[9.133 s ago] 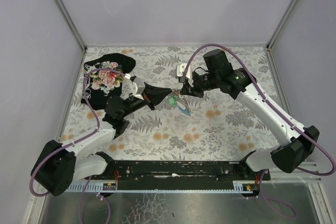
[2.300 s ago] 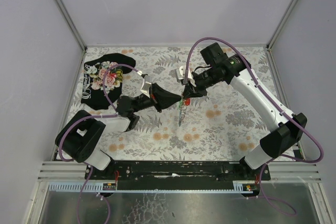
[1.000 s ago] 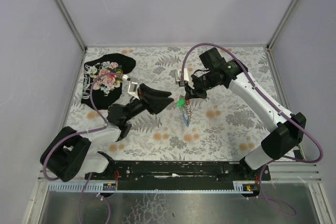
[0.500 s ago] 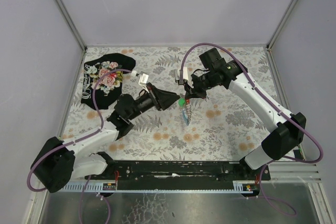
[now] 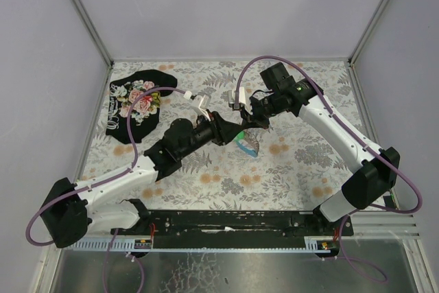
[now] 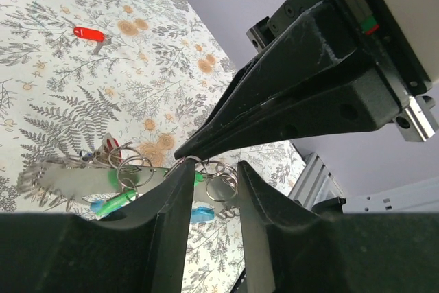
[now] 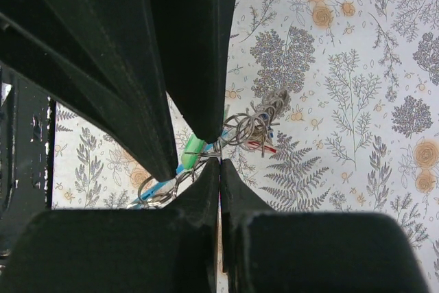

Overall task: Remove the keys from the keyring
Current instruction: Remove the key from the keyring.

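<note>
I have the right gripper (image 7: 219, 164) pinched fully closed on the thin wire keyring (image 7: 241, 127), with the bunch mid-table between both tools. The left gripper (image 6: 214, 169) is part open, its black wedge fingers straddling one silvery loop; I can't tell if they touch. I count several overlapping rings, one green plastic key head (image 7: 194, 145), and one red-headed key (image 6: 89, 33) loose on the floral mat (image 5: 309, 169). The black floral cloth (image 5: 137, 99) is well apart.

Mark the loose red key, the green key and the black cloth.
red key (image 6: 89, 33), left wrist view, on its plastic head.
green key (image 7: 194, 146), right wrist view, on its green head.
black cloth (image 5: 121, 94), top view, on its flower print.
</note>
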### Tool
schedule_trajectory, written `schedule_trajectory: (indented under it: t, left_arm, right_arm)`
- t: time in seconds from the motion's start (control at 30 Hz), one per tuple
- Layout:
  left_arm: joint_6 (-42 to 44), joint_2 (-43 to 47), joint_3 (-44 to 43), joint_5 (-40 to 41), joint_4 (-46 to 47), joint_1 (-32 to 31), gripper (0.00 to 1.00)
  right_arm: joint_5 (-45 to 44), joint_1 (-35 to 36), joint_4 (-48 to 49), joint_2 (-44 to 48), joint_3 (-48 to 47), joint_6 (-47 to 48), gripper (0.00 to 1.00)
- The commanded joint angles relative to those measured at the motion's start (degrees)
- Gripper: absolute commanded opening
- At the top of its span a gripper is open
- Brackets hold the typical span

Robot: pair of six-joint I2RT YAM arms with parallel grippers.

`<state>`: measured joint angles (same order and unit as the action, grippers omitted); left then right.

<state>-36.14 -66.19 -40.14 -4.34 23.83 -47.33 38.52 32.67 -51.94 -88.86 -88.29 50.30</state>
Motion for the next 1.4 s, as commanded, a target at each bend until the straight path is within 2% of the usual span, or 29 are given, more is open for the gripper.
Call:
schedule_trajectory:
  t: [0.0,0.53,0.83,1.13,1.37]
  left_arm:
    - [2.7,0.2,-4.0,6.9,-6.1,-2.0,0.30]
    - [0.0,-2.3,-8.1,9.6,-12.5,-3.4,0.18]
    - [0.1,-2.7,-8.9,10.3,-15.4,-3.4,0.00]
    - [-2.5,0.6,-6.0,15.0,-16.5,-3.3,0.00]
    - [-5.9,1.2,-3.6,15.1,-16.9,-2.2,0.00]
  right_arm:
    - [1.7,0.6,1.9,1.4,-0.7,-1.0,0.00]
    - [2.0,0.7,1.9,1.2,-1.0,-1.1,0.00]
    - [2.1,0.7,1.5,1.8,-0.8,-0.7,0.00]
    - [2.0,0.7,1.3,2.3,-0.7,-0.3,0.00]
    - [2.8,0.7,1.5,2.4,-0.6,-0.2,0.00]
